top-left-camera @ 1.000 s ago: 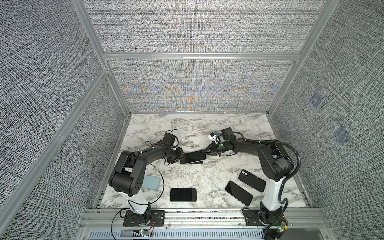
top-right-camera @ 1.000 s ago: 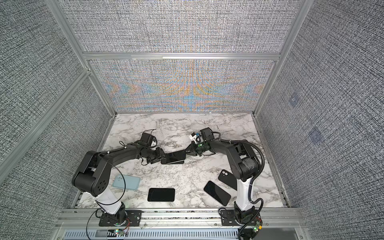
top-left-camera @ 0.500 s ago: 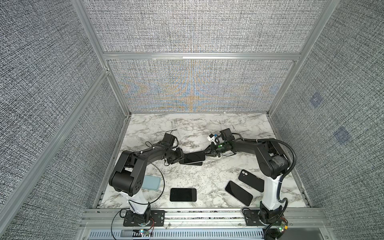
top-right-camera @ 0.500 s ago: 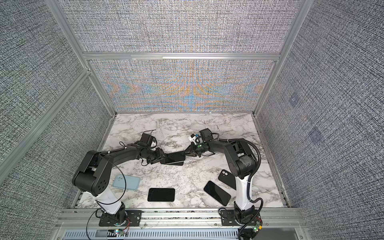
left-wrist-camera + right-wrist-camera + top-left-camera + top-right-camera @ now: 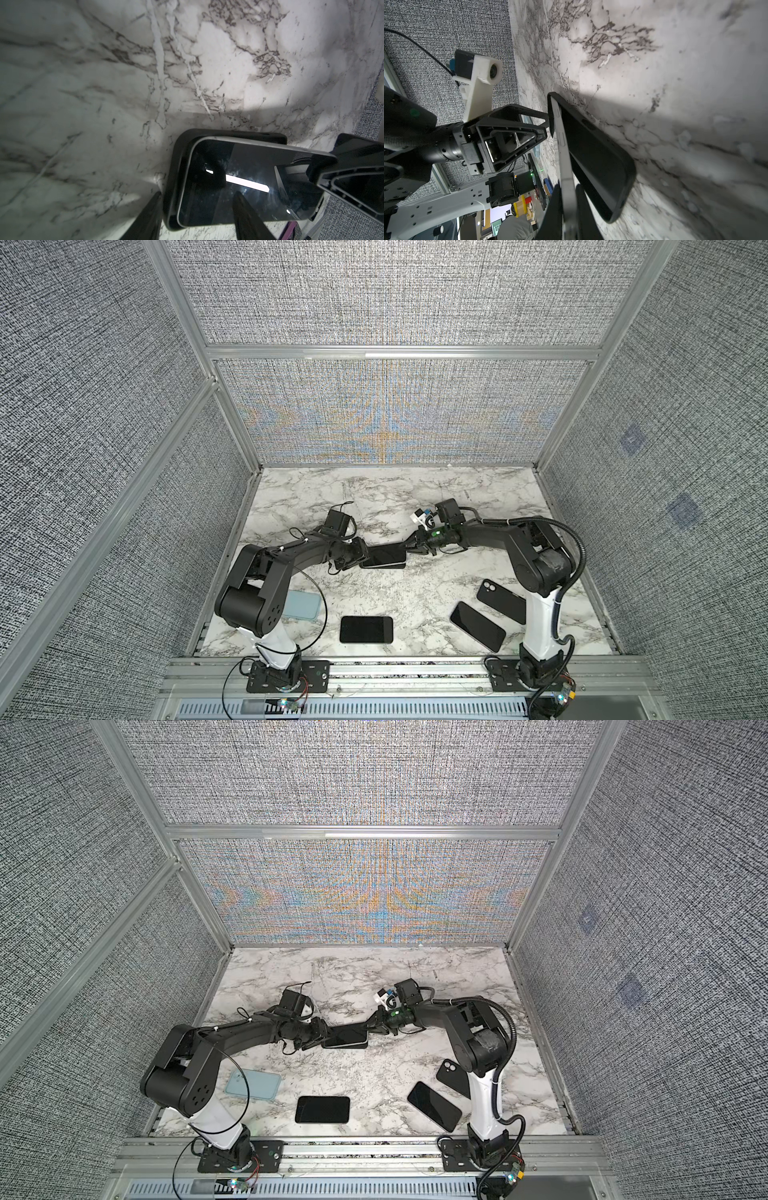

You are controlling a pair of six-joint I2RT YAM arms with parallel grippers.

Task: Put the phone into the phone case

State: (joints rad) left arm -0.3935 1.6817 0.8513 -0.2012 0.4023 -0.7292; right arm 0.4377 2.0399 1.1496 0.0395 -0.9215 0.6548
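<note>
A black phone case (image 5: 384, 566) (image 5: 345, 1046) lies on the marble near the middle of the table. The phone (image 5: 388, 553) (image 5: 347, 1036), dark screen up, is tilted: its left end sits in the case (image 5: 172, 176) and its right end is raised. My right gripper (image 5: 411, 547) (image 5: 569, 187) is shut on that raised end, pinching the phone's grey edge (image 5: 564, 162). My left gripper (image 5: 360, 558) (image 5: 197, 193) points down at the case's left end. It is open, with one finger outside the end wall and one over the phone's screen (image 5: 249, 166).
A black phone (image 5: 366, 629) lies at the front centre. Two more black slabs (image 5: 478, 626) (image 5: 500, 600) lie front right beside the right arm's base. A pale blue case (image 5: 303, 605) lies front left, partly under the left arm. Fabric walls close in three sides.
The right wrist has eased slightly to the left with the phone. The left arm and the case have not visibly moved.
</note>
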